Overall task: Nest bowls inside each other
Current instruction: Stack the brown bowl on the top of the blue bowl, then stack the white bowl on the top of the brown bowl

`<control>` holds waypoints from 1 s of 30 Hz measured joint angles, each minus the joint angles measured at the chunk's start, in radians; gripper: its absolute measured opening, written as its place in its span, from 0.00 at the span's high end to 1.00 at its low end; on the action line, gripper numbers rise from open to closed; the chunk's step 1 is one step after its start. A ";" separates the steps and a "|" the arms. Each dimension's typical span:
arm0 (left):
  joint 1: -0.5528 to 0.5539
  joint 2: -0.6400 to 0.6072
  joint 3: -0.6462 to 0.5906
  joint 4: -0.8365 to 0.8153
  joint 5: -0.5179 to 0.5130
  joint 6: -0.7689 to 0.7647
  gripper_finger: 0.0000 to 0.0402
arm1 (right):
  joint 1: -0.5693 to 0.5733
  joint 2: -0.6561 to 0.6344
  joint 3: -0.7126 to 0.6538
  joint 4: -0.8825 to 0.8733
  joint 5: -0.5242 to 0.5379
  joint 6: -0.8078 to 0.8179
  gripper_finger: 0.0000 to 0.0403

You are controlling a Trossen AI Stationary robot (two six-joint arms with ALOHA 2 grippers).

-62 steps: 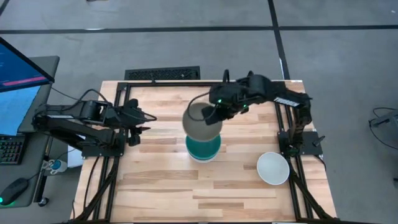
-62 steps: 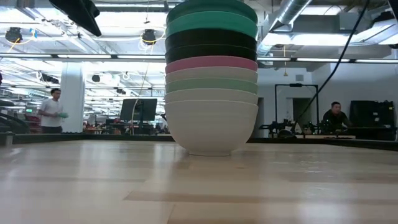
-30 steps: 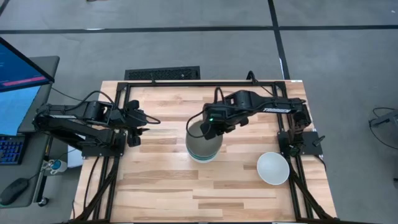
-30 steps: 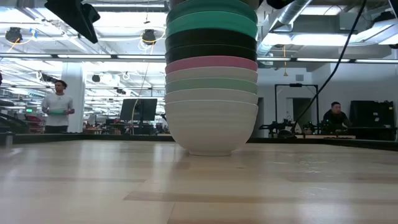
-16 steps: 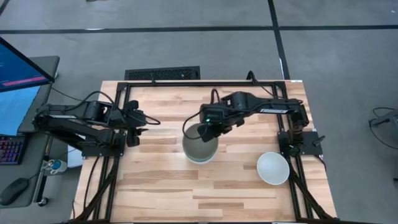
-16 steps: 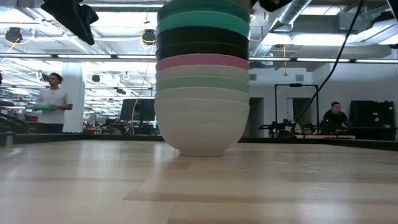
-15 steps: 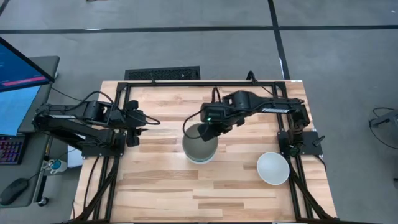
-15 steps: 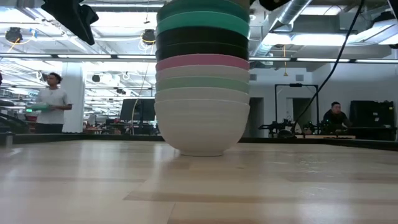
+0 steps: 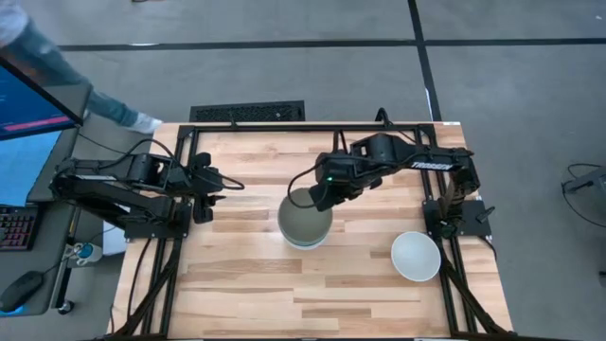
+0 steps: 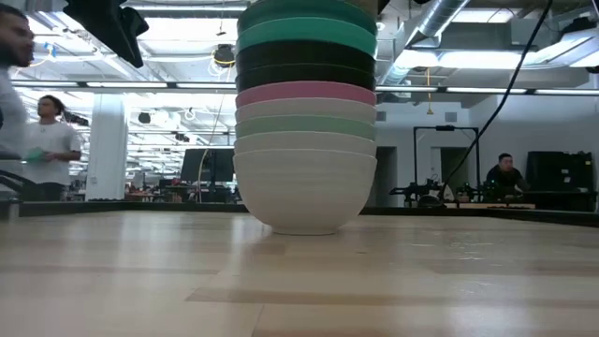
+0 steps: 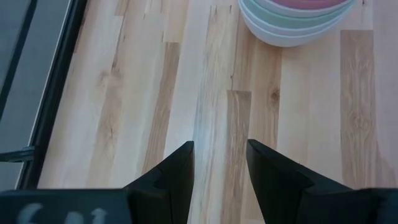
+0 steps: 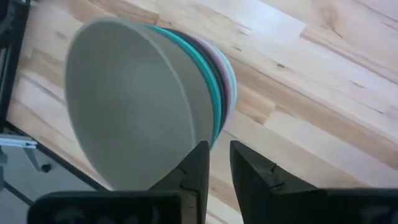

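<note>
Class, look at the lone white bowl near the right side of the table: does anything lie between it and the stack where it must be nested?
Nothing visible does: bare table separates the white bowl from the stack.

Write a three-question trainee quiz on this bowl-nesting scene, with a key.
1. True or false: the lone white bowl sits apart from the stack of bowls.
2. Which gripper is at the stack's rim: A left gripper, B right gripper?
3. Fill in: in the low view, the bowl right above the pink bowl is ___.

Key: 1 true; 2 B; 3 black.
</note>
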 joint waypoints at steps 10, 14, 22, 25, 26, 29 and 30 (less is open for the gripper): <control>0.000 0.000 0.000 0.000 0.000 -0.001 0.65 | 0.013 0.046 0.000 0.041 -0.010 -0.014 0.78; 0.000 0.000 0.000 0.000 0.000 -0.001 0.65 | 0.023 0.064 0.000 0.044 -0.010 -0.018 0.78; 0.000 0.000 0.000 0.000 -0.001 -0.002 0.65 | 0.017 0.010 0.003 -0.009 0.038 -0.003 0.78; 0.000 -0.001 0.000 0.002 0.000 -0.019 0.65 | 0.042 -0.036 -0.001 -0.009 0.047 -0.018 0.78; 0.000 -0.001 0.000 0.004 0.003 -0.026 0.65 | 0.052 -0.051 0.001 -0.007 0.044 -0.016 0.78; -0.003 -0.001 0.000 0.009 0.006 -0.038 0.65 | 0.088 -0.118 -0.046 -0.007 0.042 -0.003 0.73; -0.006 -0.001 0.000 0.015 0.006 -0.044 0.65 | 0.102 -0.142 -0.066 -0.012 0.044 0.022 0.71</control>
